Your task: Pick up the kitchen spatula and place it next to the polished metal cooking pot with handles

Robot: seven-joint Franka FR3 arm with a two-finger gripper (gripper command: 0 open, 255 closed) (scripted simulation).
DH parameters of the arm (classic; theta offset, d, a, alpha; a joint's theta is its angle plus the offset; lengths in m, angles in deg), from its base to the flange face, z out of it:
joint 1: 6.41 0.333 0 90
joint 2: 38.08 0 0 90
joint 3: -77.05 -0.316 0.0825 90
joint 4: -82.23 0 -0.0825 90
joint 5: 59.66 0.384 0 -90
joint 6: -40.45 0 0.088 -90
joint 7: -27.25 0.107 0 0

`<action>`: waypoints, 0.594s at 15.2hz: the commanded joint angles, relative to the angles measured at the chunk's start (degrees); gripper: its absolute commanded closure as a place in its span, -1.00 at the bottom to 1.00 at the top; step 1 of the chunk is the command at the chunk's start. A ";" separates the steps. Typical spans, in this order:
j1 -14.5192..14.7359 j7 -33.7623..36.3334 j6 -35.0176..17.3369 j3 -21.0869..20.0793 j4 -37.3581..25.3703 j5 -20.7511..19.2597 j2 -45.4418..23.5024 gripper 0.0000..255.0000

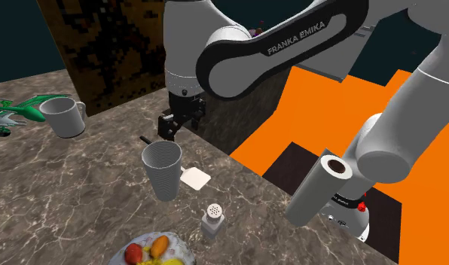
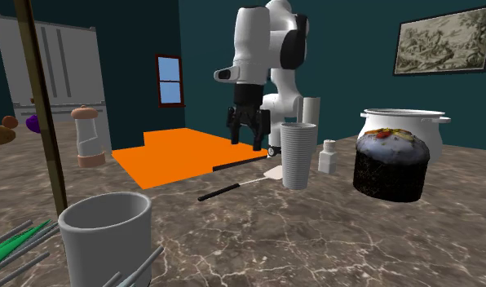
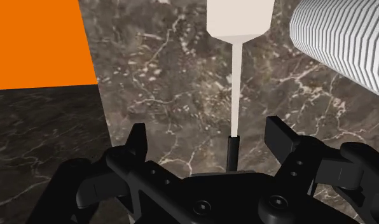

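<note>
Near the counter's point(image 1: 65, 188) edge, the shoulder view had a ribbed cup point(image 1: 163, 169) hiding much of the spatula point(image 1: 194, 178) below the gripper point(image 1: 175, 129). The second exterior view bared it whole, well apart from the pot point(image 2: 400, 122). The wrist view showed jaws spread astride its handle, not touching.

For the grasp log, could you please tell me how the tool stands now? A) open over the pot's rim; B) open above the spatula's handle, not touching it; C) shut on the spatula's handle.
B: in the wrist view the tool is open, its fingers apart on either side of the dark handle of the spatula, which lies untouched on the marble counter.
</note>
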 commanded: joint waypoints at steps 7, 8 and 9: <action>2.57 7.53 -3.89 -0.79 -5.10 -7.59 -11.27 -1.00; 2.66 7.82 -4.53 -0.67 -4.88 -8.02 -11.79 -1.00; 2.77 8.12 -5.16 -0.54 -4.66 -8.47 -12.31 -1.00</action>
